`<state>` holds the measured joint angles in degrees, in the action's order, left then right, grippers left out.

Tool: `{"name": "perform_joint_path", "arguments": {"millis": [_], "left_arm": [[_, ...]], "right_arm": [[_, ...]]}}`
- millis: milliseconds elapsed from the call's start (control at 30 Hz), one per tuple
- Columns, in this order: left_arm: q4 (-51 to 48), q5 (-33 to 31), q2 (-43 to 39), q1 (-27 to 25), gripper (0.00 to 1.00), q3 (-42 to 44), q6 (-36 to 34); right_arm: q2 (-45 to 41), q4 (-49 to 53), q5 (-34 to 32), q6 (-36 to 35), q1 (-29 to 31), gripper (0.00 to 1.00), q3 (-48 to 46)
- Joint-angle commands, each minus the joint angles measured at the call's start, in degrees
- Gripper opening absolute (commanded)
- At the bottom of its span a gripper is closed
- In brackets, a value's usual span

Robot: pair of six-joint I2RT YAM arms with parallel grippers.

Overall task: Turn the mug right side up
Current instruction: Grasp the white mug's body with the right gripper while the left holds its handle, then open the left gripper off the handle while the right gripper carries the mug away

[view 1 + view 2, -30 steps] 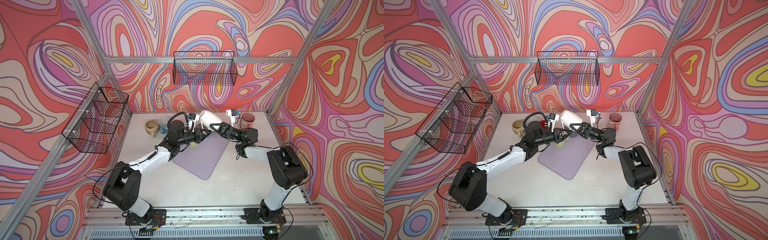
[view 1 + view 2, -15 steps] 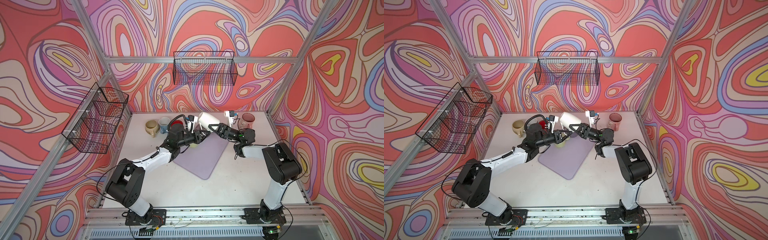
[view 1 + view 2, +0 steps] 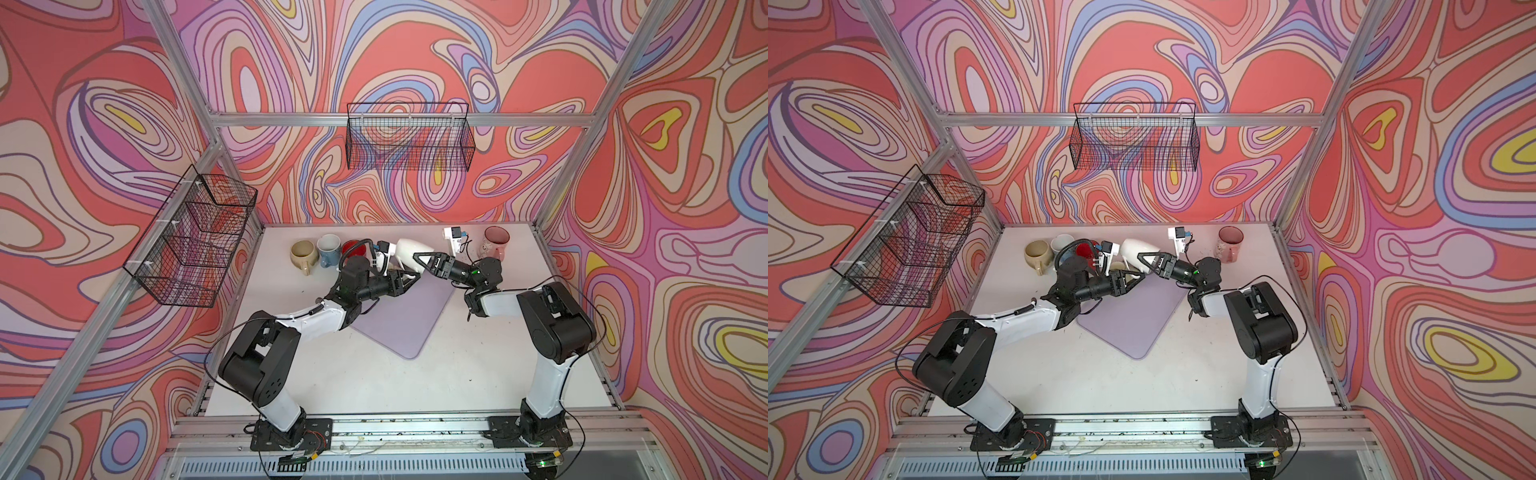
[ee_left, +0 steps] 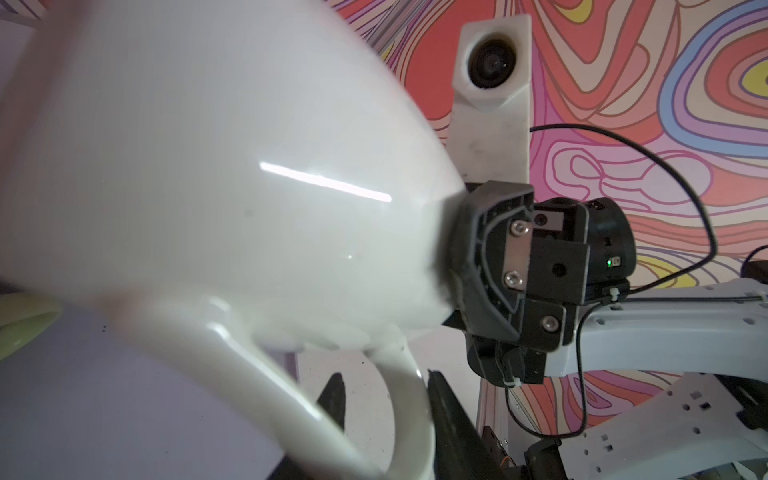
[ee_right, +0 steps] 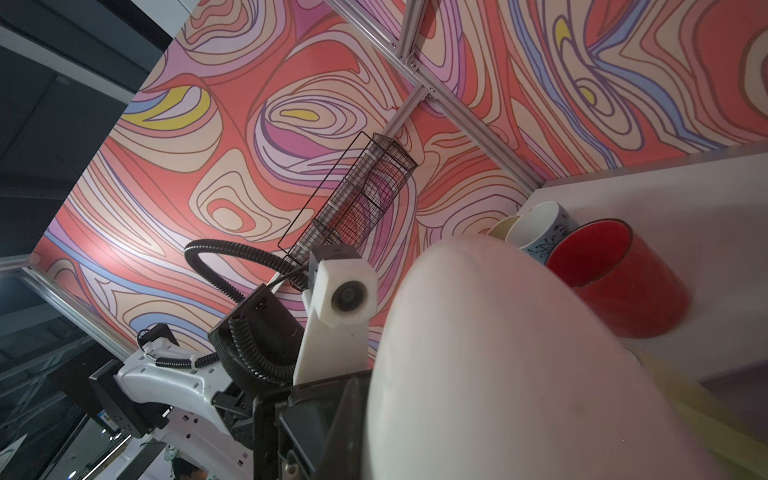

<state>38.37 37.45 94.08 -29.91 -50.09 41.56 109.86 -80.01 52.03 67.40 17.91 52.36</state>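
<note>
A white tapered mug (image 3: 405, 251) (image 3: 1133, 249) hangs tilted in the air over the back end of the purple mat (image 3: 407, 316). My right gripper (image 3: 419, 259) (image 3: 1144, 258) is shut on its narrow end, as the left wrist view shows (image 4: 478, 266). In the right wrist view the mug (image 5: 498, 353) fills the lower right of the frame, with one black finger (image 5: 345, 424) flat against it. My left gripper (image 3: 409, 280) (image 4: 382, 374) sits just below, open. Its fingers straddle one limb of the handle (image 4: 291, 395), and one of them stands off it.
Beige (image 3: 302, 251), blue (image 3: 329, 247) and red (image 3: 353, 249) mugs stand in a row at the back left. A pink mug (image 3: 496, 241) is at the back right. A pale green mug (image 4: 25, 328) lies under the held one. Wire baskets (image 3: 407, 137) (image 3: 195, 237) hang on the walls.
My left gripper's jaws have parted off the mug's handle. The right gripper has kept its hold, and the mug has sunk slightly.
</note>
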Motion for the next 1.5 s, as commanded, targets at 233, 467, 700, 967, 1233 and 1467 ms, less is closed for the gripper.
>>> {"name": "perform_joint_path", "arguments": {"millis": [233,467,700,967,1233,1467], "left_arm": [[2.5,-0.7,3.9,0.6,0.53,1.1,-1.4],[-1.6,-2.5,3.6,0.6,0.62,0.1,-4.0],[-5.5,-4.0,2.5,0.6,0.64,-0.9,-6.7],[-15.6,-8.0,-2.0,0.6,0.65,-2.7,-14.4],[-28.8,-14.3,-6.9,0.6,0.65,-6.0,-23.5],[-48.1,-24.7,-10.8,0.6,0.64,-12.5,-32.9]], "right_arm": [[0.0,-3.2,-2.1,0.1,-2.3,0.0,-3.2],[-0.4,-3.4,-1.3,-0.1,-4.5,0.0,-6.4],[-1.5,-1.8,-0.8,-1.8,-5.8,0.0,-8.9],[-7.9,14.6,-0.1,-11.2,-6.6,0.0,-10.7],[-17.6,60.9,-2.8,-33.2,-6.6,0.0,-2.4],[-19.6,102.6,-14.6,-52.3,-7.2,0.0,12.3]]}}
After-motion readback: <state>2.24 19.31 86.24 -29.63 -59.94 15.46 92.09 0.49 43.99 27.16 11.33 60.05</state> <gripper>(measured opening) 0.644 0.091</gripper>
